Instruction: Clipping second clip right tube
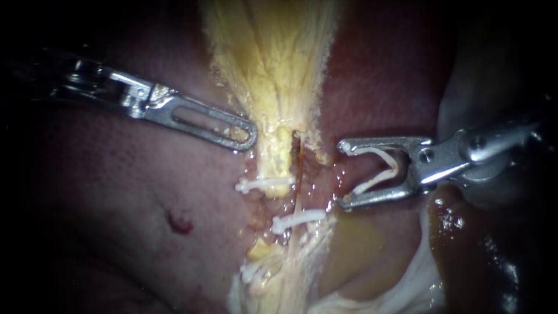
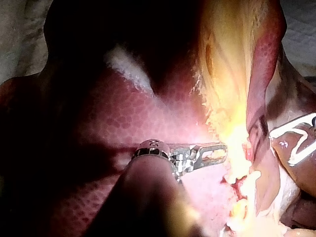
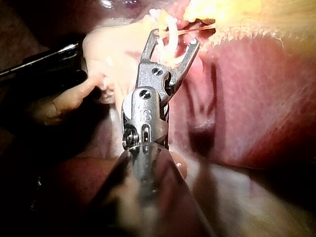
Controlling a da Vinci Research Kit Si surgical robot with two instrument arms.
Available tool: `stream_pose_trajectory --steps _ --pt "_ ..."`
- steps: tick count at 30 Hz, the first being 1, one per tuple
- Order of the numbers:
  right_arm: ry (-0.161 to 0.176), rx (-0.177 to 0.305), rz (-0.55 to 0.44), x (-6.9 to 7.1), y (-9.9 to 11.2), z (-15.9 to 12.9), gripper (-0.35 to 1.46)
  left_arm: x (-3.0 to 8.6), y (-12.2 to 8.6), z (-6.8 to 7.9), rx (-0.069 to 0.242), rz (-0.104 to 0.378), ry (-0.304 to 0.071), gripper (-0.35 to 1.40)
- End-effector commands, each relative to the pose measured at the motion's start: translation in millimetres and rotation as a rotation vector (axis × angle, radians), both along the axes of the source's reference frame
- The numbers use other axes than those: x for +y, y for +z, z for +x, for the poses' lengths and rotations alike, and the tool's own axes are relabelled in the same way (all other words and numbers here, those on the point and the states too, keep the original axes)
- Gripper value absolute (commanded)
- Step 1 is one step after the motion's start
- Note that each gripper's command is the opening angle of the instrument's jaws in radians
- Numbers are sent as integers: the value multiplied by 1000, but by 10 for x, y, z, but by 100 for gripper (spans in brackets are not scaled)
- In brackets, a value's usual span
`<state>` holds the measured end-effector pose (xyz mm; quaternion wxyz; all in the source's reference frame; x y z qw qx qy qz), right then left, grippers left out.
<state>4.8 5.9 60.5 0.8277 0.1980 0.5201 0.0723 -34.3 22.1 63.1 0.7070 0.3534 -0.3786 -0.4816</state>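
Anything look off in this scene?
One thing: a small dark-red spot on the pink liver surface, left of the white clips, looks like a nick or blood fleck. Neither instrument touches it. The white V-shaped clip sits seated in the right instrument.

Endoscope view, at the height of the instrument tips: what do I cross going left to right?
In order: left instrument, yellow tissue strand, right instrument with an open white clip held between its jaws.
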Motion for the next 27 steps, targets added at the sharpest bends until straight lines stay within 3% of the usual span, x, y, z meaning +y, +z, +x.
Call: stream_pose_trajectory --steps 1,8,14,21,27 --pt "0 0 0 0 0 0 50 2 -6 5 1 0 -7 -35" --pt "0 0 0 0 0 1 50 8 -40 38 6 -10 -30 -35" --pt "-1 1 1 0 0 3 50 10 -53 55 4 -18 -43 -35" --pt "-21 13 5 -11 9 13 50 10 -54 55 4 -17 -44 -35" --pt "-32 19 61 -29 34 33 50 10 -54 55 5 -17 -45 -35"
